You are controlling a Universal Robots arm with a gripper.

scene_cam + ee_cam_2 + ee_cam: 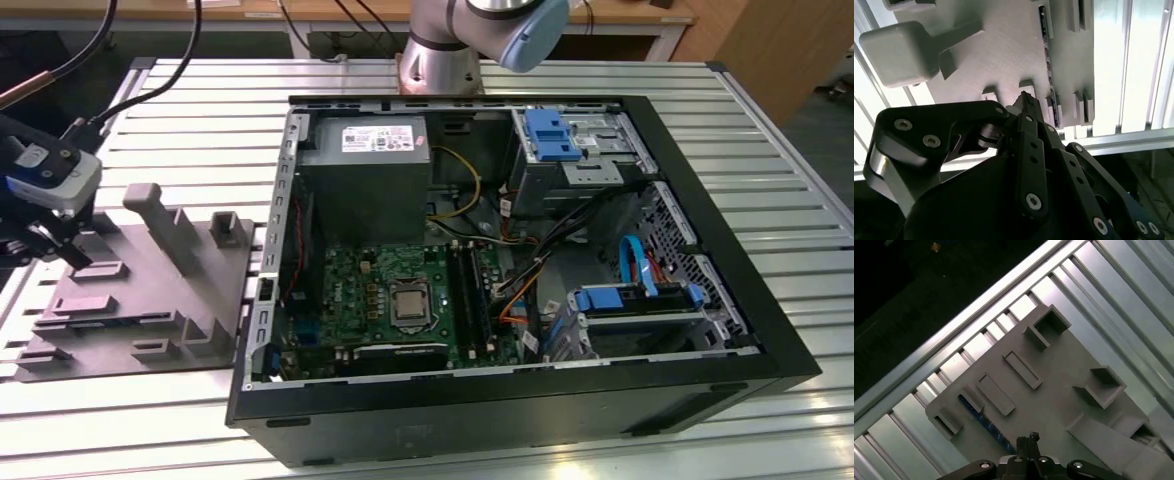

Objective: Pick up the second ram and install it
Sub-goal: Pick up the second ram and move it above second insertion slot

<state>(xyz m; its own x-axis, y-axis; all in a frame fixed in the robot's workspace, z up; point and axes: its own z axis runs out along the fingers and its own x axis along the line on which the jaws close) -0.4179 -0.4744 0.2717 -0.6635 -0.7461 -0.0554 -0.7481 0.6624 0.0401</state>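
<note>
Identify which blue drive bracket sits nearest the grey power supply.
The blue bracket nearest the arm's base; the other blue bracket sits by the case's opposite end.

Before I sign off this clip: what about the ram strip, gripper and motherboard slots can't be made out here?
The second ram: first wrist view, one end hidden behind the gripper.
The motherboard slots: exterior view, too small to tell whether any is filled.
The gripper again: exterior view, partly cut off by the view's left edge; its gap to the grey fixture cannot be judged.
</note>
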